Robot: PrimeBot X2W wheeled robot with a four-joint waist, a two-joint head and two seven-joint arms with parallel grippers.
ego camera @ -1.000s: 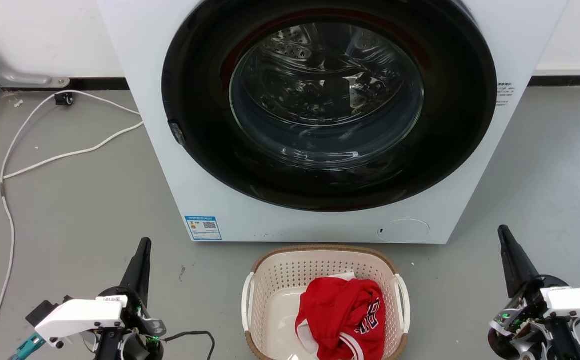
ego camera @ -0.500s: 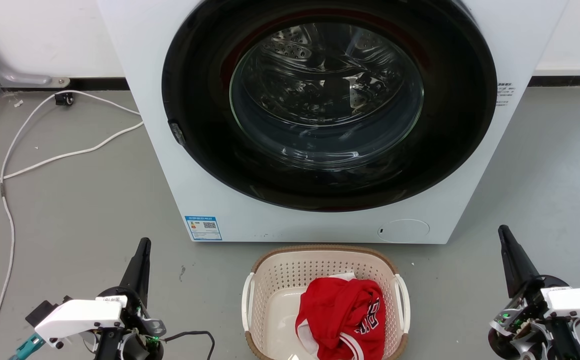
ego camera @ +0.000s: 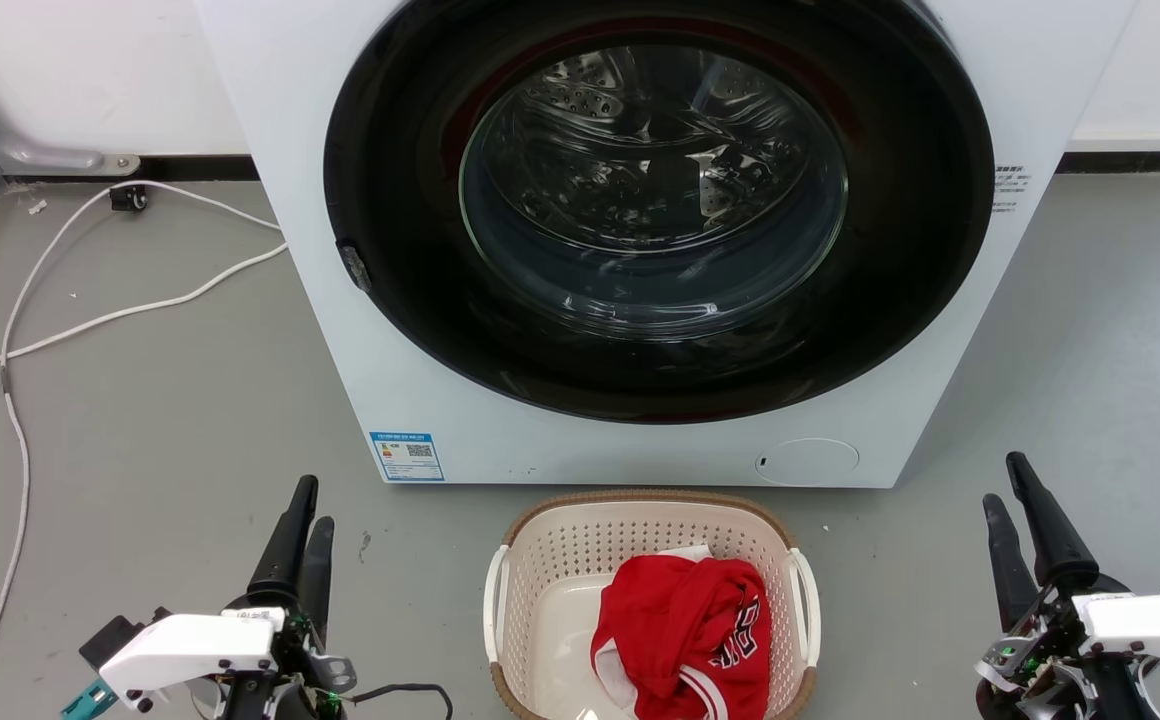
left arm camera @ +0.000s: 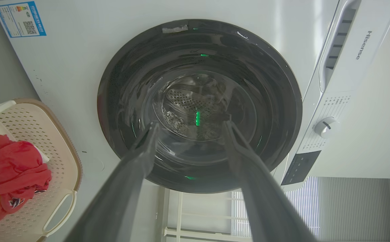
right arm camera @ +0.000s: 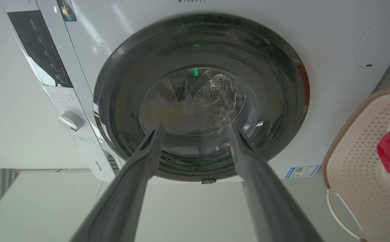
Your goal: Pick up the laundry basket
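Observation:
The laundry basket (ego camera: 580, 545) is cream with perforated sides, a brown rim and white side handles. It stands on the floor just in front of the washer, with a red garment (ego camera: 685, 625) inside. My left gripper (ego camera: 314, 503) is open and empty, left of the basket and apart from it. My right gripper (ego camera: 1002, 480) is open and empty too, well off to the basket's right. In the left wrist view the open left gripper (left arm camera: 190, 123) points at the washer door, with the basket (left arm camera: 64, 141) at the left edge. The right gripper (right arm camera: 195, 126) does the same, with the basket (right arm camera: 356, 151) at the right.
A white front-loading washer (ego camera: 640, 250) with a dark round glass door stands close behind the basket. White cables (ego camera: 90, 320) lie across the grey floor at the left. A wall with a dark skirting runs behind the washer.
Both grippers now show two separated fingers where a single finger showed before. The left gripper has shifted slightly right toward the basket. The basket has not moved.

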